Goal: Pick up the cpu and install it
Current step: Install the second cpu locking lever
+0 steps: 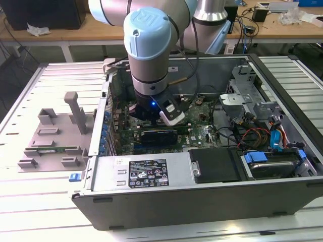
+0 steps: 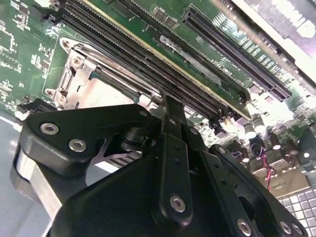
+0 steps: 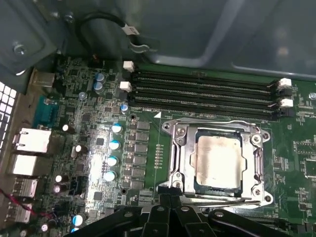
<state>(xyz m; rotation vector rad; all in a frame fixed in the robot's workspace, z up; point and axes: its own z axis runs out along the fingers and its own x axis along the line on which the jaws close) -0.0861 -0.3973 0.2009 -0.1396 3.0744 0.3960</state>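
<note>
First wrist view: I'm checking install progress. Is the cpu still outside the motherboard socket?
No, the cpu lies inside the socket's metal frame on the motherboard.

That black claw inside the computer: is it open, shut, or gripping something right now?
Gripper: shut, gripping nothing; it hangs over the motherboard beside the socket where the square silver-grey metal-topped cpu already sits.

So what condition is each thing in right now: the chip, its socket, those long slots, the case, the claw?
cpu: lying flat in the socket, nothing gripping it.
socket frame: down around the cpu.
memory slots: one holds a memory stick, the others empty.
computer case: on its side, side panel off, inside exposed.
gripper: inside the case just above the board, beside the socket; fingers drawn together, holding nothing.
grey tray: outside the case, a green memory stick in its holders.
</note>
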